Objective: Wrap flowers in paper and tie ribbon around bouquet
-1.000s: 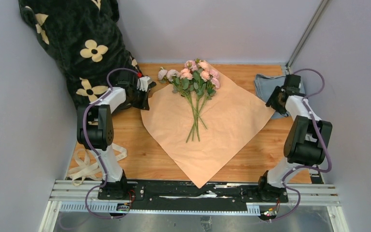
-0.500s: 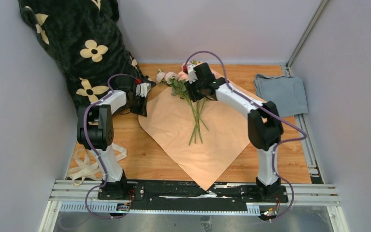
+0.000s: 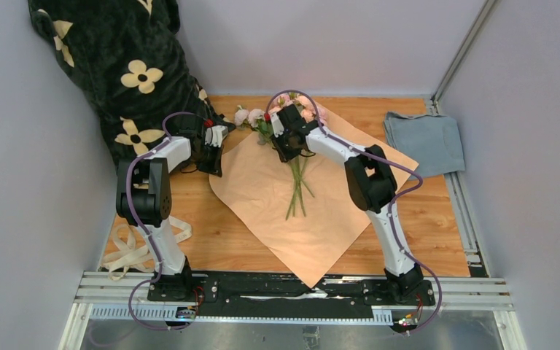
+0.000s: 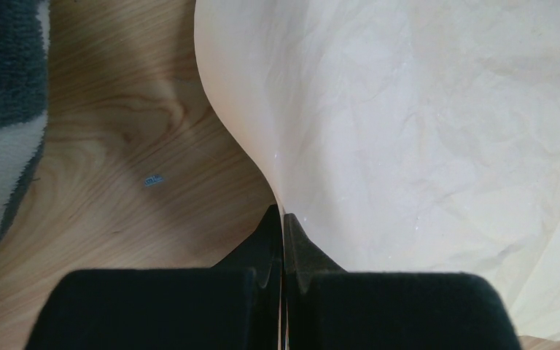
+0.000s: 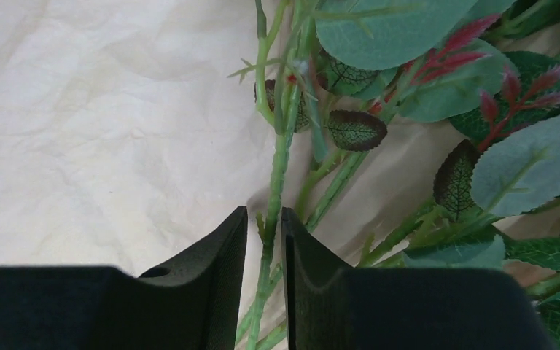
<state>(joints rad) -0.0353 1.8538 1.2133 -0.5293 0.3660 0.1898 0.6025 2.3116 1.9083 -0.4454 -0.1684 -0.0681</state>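
Presently, the left gripper (image 4: 283, 216) pinches the paper (image 4: 445, 109) at its left corner. The right gripper (image 5: 264, 237), jaws narrow, straddles one stem of the flowers (image 5: 281, 146) lying mid-paper; it is closing on this one to bring it in to the bunch.

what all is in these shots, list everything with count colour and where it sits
flowers: 1 bunch, pale pink blooms, green leaves and stems, lying on the paper, blooms toward the far edge
paper: 1 sheet, peach-tan face up, spread as a diamond mid-table
ribbon: 1 strip, cream, looped at the near left table edge
blanket: 1, black plush with cream flower prints, far left corner
cloth: 1, blue-grey, folded, far right of the table
table: 1, light wood, under everything
left arm: 1, white and black; jaws shut on the paper's left corner
right arm: 1, white and black, reaching over the flowers; jaws slightly open, one green stem between them
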